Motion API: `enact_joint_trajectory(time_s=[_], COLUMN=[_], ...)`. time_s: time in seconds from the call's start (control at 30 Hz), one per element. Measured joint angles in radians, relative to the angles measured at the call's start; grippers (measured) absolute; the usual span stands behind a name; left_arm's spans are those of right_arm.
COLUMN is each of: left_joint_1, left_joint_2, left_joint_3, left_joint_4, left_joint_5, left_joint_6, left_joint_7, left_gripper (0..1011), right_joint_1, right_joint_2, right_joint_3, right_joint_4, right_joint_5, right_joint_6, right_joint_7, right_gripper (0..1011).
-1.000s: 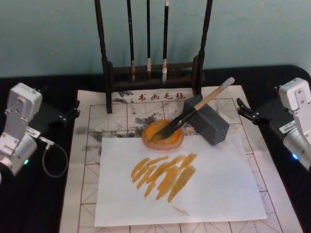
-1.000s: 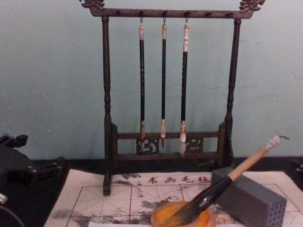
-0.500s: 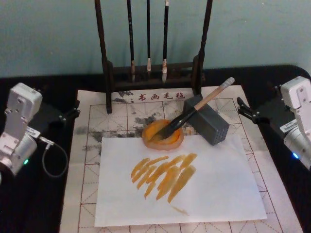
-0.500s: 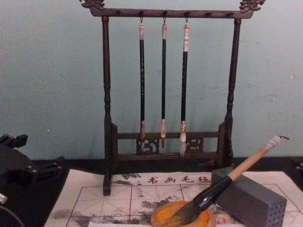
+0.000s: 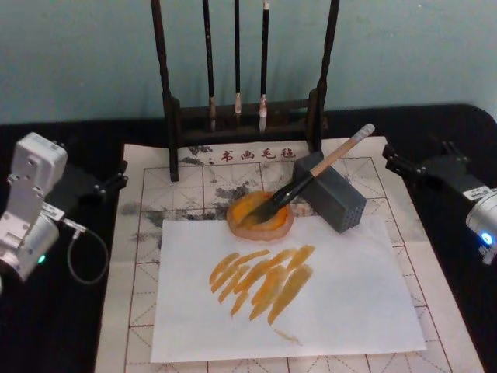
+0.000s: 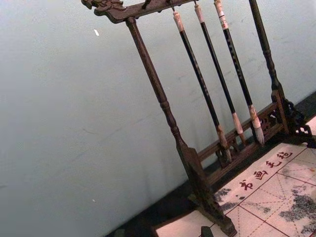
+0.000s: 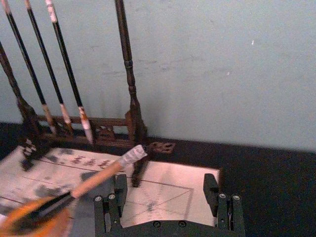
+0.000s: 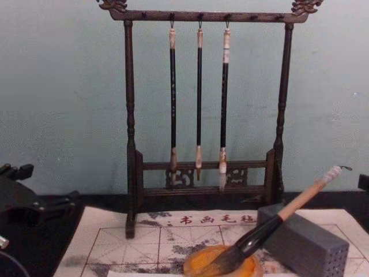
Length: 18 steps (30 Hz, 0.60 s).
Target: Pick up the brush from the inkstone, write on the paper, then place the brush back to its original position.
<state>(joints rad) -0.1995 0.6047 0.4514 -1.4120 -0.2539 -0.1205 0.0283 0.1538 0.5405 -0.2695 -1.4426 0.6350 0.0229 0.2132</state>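
Brush point(image 5: 314, 172): tip in inkstone point(image 5: 242, 226), handle propped on grey block point(image 5: 342, 203). Right claw point(image 7: 165, 186) spread, empty, off mat's point(image 5: 144, 260) right edge. Left claw point(image 5: 93, 172) spread, off left edge. Paper point(image 5: 349, 299) lies between.

A: The brush point(image 5: 330, 161)? Pale bare wood handle, glossy black ferrule, white cord wrapping; the rack point(image 5: 165, 93) is dark varnished wood.

B: The paper point(image 5: 349, 295) is white, smooth, matt; the gridded mat point(image 5: 140, 233) looks like felt; the inkstone point(image 5: 247, 225) shines wet orange; the block point(image 5: 342, 200) is matt grey; the table point(image 5: 70, 334) dull black.
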Motion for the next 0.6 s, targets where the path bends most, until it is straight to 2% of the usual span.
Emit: enact_joint_trajectory(time_s=[0.03, 0.1, 0.13, 0.17, 0.23, 0.27, 0.37, 0.43, 0.47, 0.6], left_joint_1=[0.000, 0.000, 0.000, 0.000, 0.000, 0.000, 0.000, 0.000, 0.000, 0.000], left_joint_2=[0.000, 0.000, 0.000, 0.000, 0.000, 0.000, 0.000, 0.000, 0.000, 0.000], left_joint_3=[0.000, 0.000, 0.000, 0.000, 0.000, 0.000, 0.000, 0.000, 0.000, 0.000], left_joint_4=[0.000, 0.000, 0.000, 0.000, 0.000, 0.000, 0.000, 0.000, 0.000, 0.000], left_joint_5=[0.000, 0.000, 0.000, 0.000, 0.000, 0.000, 0.000, 0.000, 0.000, 0.000], left_joint_6=[0.000, 0.000, 0.000, 0.000, 0.000, 0.000, 0.000, 0.000, 0.000, 0.000], left_joint_7=[0.000, 0.000, 0.000, 0.000, 0.000, 0.000, 0.000, 0.000, 0.000, 0.000], left_gripper=[1001, 1001, 1001, 1001, 1001, 1001, 1001, 1001, 1001, 1001], right_joint_1=[-0.002, -0.003, -0.003, -0.003, 0.000, 0.000, 0.015, 0.025, 0.035, 0.060], right_joint_2=[-0.007, -0.014, -0.022, -0.022, -0.036, -0.036, -0.053, -0.061, -0.067, -0.082], right_joint_3=[0.013, 0.025, 0.037, 0.037, 0.054, 0.054, 0.071, 0.077, 0.080, 0.084], right_joint_4=[-0.002, -0.003, -0.003, -0.003, -0.002, -0.002, 0.016, 0.028, 0.043, 0.080], right_joint_5=[0.037, 0.069, 0.101, 0.101, 0.172, 0.172, 0.276, 0.319, 0.354, 0.424], right_joint_6=[0.028, 0.055, 0.084, 0.084, 0.149, 0.149, 0.237, 0.274, 0.305, 0.364], right_joint_7=[0.022, 0.039, 0.057, 0.057, 0.086, 0.086, 0.114, 0.125, 0.135, 0.152], right_gripper=[1002, 1002, 1002, 1002, 1002, 1002, 1002, 1002, 1002, 1002])
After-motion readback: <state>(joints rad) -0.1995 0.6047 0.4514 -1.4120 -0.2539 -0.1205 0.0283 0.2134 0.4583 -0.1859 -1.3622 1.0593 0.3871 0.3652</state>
